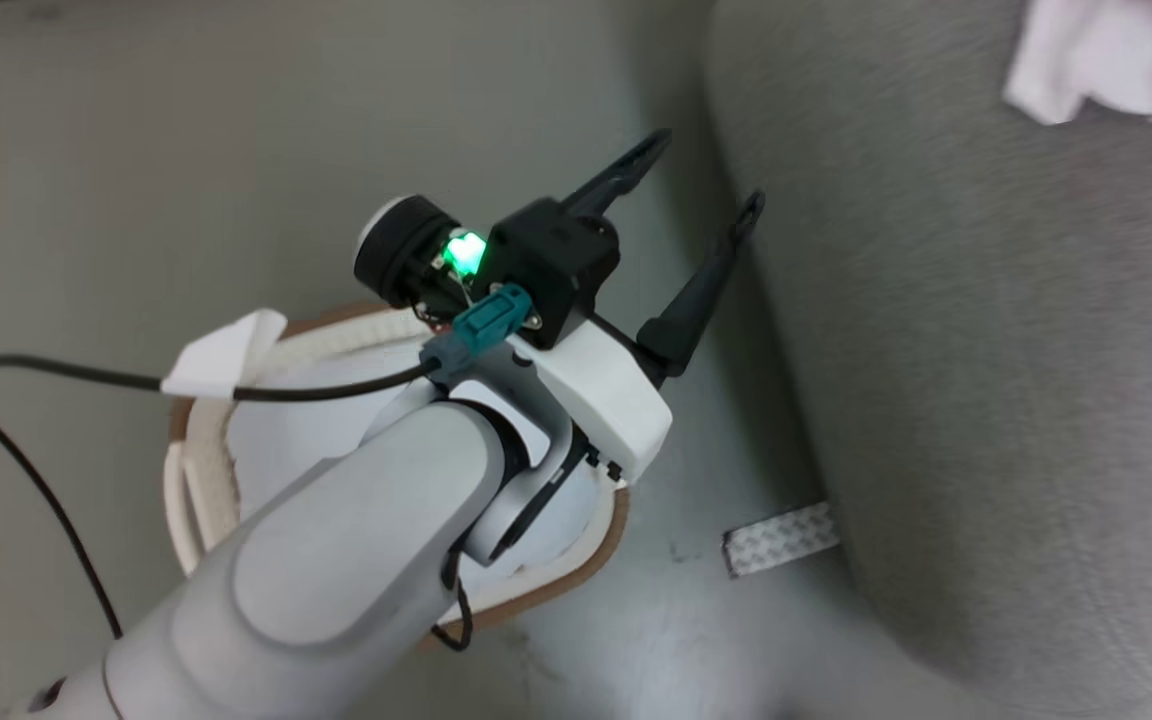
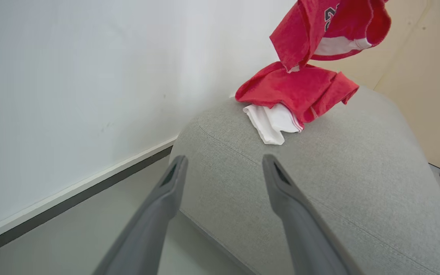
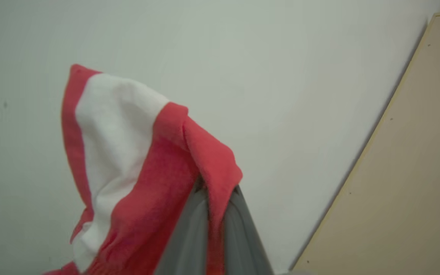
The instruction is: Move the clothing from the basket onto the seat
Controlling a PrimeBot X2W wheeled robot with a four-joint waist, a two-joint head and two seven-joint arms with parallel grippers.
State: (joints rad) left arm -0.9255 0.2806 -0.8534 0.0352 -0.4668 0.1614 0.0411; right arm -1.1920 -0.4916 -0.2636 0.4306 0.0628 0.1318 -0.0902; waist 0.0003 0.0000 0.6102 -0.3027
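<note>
One gripper holds cloth and one holds nothing. In the head view the left gripper (image 1: 708, 172) sits near the centre. Its arm rises from seven o'clock and its fingers point to one o'clock, spread wide with nothing between them. It is seen against the floor (image 1: 236, 150), just beside the grey sofa (image 1: 986, 350), which takes up the right side from one to five o'clock. Under the forearm, at seven o'clock from the gripper, stands the basket (image 1: 576, 575). A pale pad (image 1: 306, 425) shows inside it, and a white flap (image 1: 221, 355) lies over its rim at ten o'clock. A black cable (image 1: 36, 470) loops off toward eight o'clock. A strip of tape (image 1: 781, 538) lies on the floor at the foot of the sofa, at five o'clock. Clothing (image 1: 1096, 55), white with a red edge, lies on the sofa in the one o'clock corner.

In the left wrist view the left gripper (image 2: 224, 162) points at the near edge of the sofa (image 2: 319, 183), fingers well apart. The clothing (image 2: 300, 91) is at one o'clock: a red and white heap resting on the cushion, with a further red part drawn up off it to the top edge. Whether that is one garment or two I cannot tell. A white wall (image 2: 71, 76) fills ten o'clock and a beige panel (image 2: 426, 76) stands at three.

In the right wrist view the right gripper (image 3: 216, 189) is pinched tight on a red fold of the clothing (image 3: 128, 160), which drapes from the fingertips toward eight o'clock and has a broad white panel.
</note>
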